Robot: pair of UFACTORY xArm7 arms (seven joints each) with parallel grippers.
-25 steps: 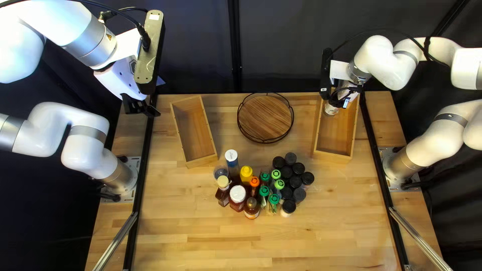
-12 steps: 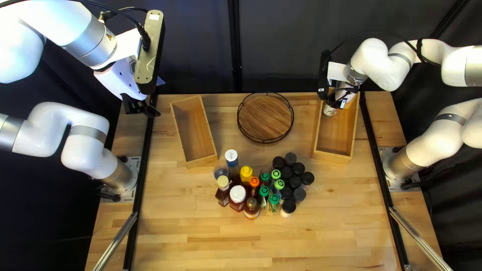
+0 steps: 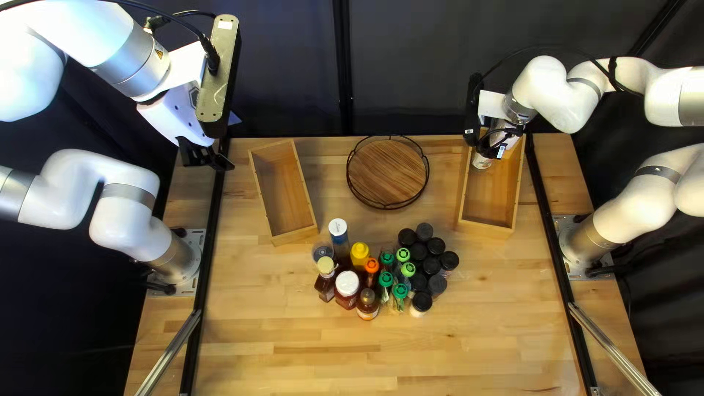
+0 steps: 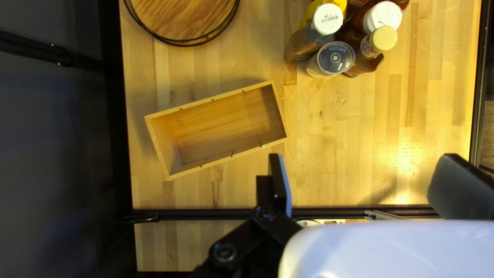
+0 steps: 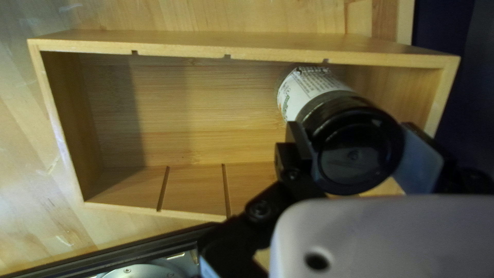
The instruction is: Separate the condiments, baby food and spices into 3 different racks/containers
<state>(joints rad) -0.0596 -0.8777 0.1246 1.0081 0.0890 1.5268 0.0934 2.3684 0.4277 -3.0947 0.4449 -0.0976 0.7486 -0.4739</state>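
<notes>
Item, right gripper (image 3: 496, 149): fingers closed from two sides around one black-lidded jar (image 5: 355, 141), white-labelled, held within the outline of the right-hand wooden box (image 3: 490, 198), toward its far end; contact with the box floor cannot be told. Item, left gripper (image 3: 208, 157): raised near the table's far left corner, fingers spread, nothing between them. Item, left-hand wooden box (image 3: 284, 192), bare inside, set at a slant. Item, round wooden tray (image 3: 387, 172) with dark wire rim, between the two boxes. Item, one crowded upright group on the table (image 3: 293, 359), nearer than the tray: at its left, yellow-capped bottle (image 3: 359, 254), white-lidded jar (image 3: 347, 284) and white-capped bottle (image 3: 338, 231); in the middle, green-capped jars (image 3: 400, 291) and one orange-capped bottle (image 3: 372, 265); at its right, black-capped jars (image 3: 433, 264)
</notes>
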